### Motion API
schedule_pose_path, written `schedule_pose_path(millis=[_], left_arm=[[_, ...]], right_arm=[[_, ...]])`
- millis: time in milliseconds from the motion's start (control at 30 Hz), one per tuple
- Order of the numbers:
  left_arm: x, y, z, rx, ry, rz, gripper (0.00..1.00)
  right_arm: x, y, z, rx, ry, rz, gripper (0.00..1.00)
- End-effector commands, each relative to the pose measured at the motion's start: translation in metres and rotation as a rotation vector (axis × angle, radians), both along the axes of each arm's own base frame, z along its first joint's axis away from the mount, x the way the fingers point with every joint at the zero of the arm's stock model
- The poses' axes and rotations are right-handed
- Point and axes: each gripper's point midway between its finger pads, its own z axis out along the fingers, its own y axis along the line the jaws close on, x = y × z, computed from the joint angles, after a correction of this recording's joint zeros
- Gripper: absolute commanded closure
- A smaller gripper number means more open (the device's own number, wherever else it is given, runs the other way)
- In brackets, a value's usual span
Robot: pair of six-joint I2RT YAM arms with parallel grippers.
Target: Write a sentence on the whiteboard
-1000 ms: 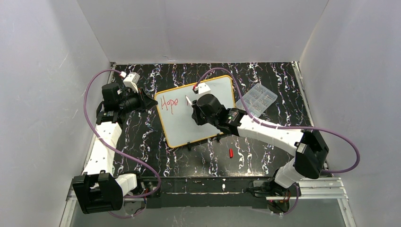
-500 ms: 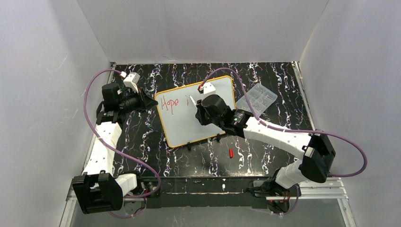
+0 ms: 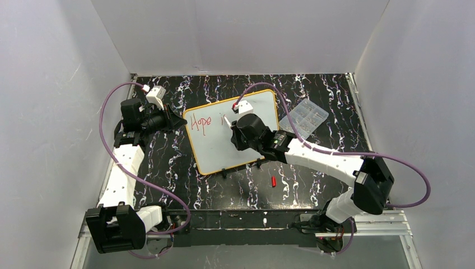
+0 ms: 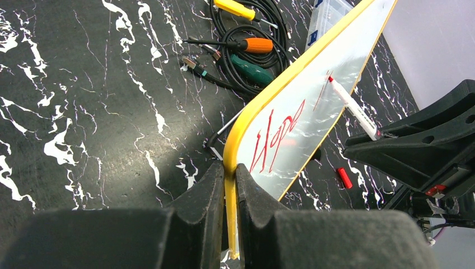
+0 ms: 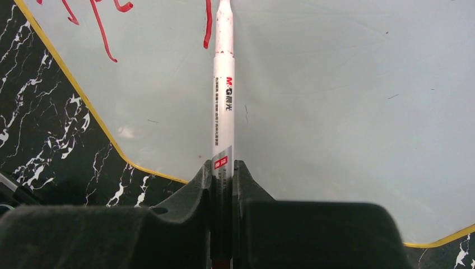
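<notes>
From above, the whiteboard (image 3: 224,151) lies in the middle of the table (image 3: 168,162), turned a bit. The sentence (image 3: 200,122) so far says only "Hope", with one short red line after it. Most of the words look left to write. The left gripper (image 3: 180,121) sits at the board's left edge. The right gripper (image 3: 231,128) is over the board, and its marker (image 3: 226,120) points at the short line. A red cap (image 3: 274,181) lies on the table near the board.

In the left wrist view, the left fingers (image 4: 210,185) are pinching the board's yellow rim. The red word is just past them.

In the right wrist view, the right fingers (image 5: 204,179) pinch the marker's back end. The marker's tip goes out of the picture beside the short line, so it is hard to tell if it touches.
</notes>
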Motion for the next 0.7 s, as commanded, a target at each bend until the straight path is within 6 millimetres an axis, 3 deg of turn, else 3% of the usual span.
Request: schedule_pose_path(millis=[0, 333, 667], left_arm=[[-0.008, -0.008, 0.009, -0.012, -0.03, -0.047, 1.0], [-0.009, -0.007, 0.01, -0.012, -0.032, -0.045, 1.0], [-0.009, -0.007, 0.009, -0.01, -0.032, -0.045, 1.0]], right_arm=[[0.001, 0.0, 0.0, -0.002, 0.012, -0.01, 0.99], [-0.016, -0.003, -0.018, 0.021, 0.084, 0.003, 0.99], [-0.009, -0.001, -0.003, 0.05, 0.035, -0.014, 0.99]])
